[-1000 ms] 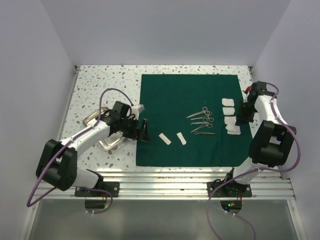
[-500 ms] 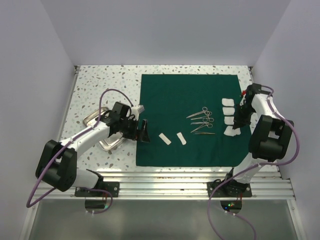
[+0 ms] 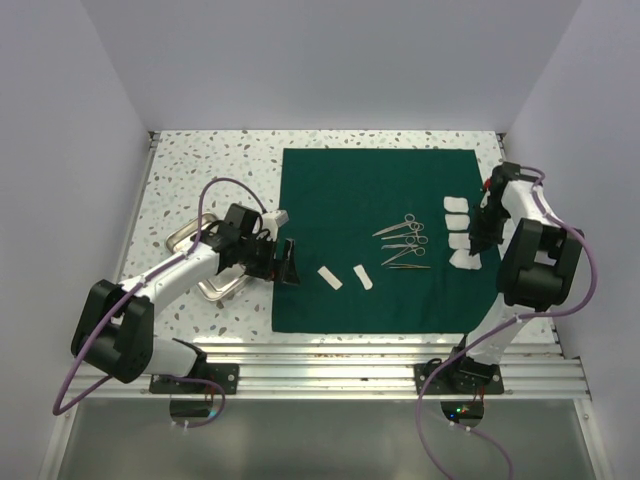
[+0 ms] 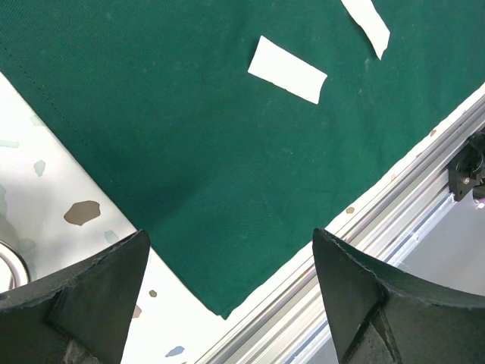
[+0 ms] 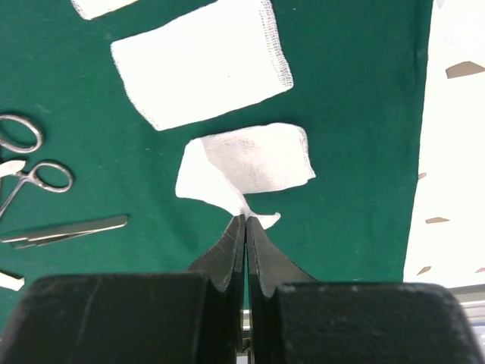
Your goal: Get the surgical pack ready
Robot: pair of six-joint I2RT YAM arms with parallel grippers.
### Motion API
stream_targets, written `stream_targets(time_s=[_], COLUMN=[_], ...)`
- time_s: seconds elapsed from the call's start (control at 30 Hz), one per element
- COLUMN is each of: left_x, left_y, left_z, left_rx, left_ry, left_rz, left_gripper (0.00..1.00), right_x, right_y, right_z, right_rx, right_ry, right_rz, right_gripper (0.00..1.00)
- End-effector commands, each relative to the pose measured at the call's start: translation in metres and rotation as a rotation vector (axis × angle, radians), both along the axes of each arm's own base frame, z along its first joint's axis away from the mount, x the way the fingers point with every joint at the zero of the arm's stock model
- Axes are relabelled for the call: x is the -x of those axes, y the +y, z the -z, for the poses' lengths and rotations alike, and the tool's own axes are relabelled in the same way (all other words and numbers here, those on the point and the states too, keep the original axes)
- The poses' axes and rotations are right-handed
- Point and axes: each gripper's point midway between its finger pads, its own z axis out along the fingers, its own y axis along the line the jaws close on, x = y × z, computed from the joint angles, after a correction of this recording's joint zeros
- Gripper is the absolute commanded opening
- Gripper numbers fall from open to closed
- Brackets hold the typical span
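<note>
the green drape (image 3: 350, 200) lies flat on the speckled bench (image 3: 210, 170). the right tool (image 5: 246, 221), its fingers pressed together, pinches the near corner of a gauze pad (image 5: 258, 163) by the drape's right edge, just beside a second gauze pad (image 5: 204, 64). steel instruments (image 3: 405, 240) lie mid-drape. the left tool (image 4: 231, 262) hangs spread wide over the drape's near left corner, near the metal tray (image 3: 182, 238).

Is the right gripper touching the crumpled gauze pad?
Touching. The right wrist view shows the right gripper shut, pinching the near edge of the crumpled gauze pad.
</note>
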Motion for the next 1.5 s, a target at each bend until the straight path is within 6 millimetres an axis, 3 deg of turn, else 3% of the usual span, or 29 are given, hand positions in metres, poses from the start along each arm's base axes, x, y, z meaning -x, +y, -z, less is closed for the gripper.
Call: stream_targets(time_s=[0.0, 0.33, 0.83, 1.03, 1.23, 1.47], left_x=[-0.009, -0.009, -0.008, -0.008, -0.009, -0.008], left_y=[-0.002, -0.001, -0.001, -0.001, -0.002, -0.001], left_z=[-0.007, -0.007, -0.005, -0.004, -0.006, -0.006], left_rx=[0.019, 0.016, 0.013, 0.012, 0.018, 0.018], left_ry=[-0.042, -0.043, -0.039, -0.035, -0.040, -0.042], left_rz=[0.000, -0.002, -0.004, -0.005, -0.003, -0.005], left_gripper=[0.92, 0.93, 0.93, 0.93, 0.93, 0.94], right_x=[-0.003, -0.003, -0.018, -0.020, -0.002, -0.006], right_y=[-0.009, -0.018, -0.025, -0.026, -0.029, -0.027], right_z=[-0.004, 0.005, 0.015, 0.016, 0.008, 0.016], right_rx=[0.044, 0.091, 0.108, 0.117, 0.150, 0.123], right_ry=[0.011, 0.036, 0.025, 0.025, 0.041, 0.038], right_rz=[-0.012, -0.002, 0.002, 0.018, 0.034, 0.023], right_gripper=[0.00, 0.00, 0.01, 0.24, 0.52, 0.58])
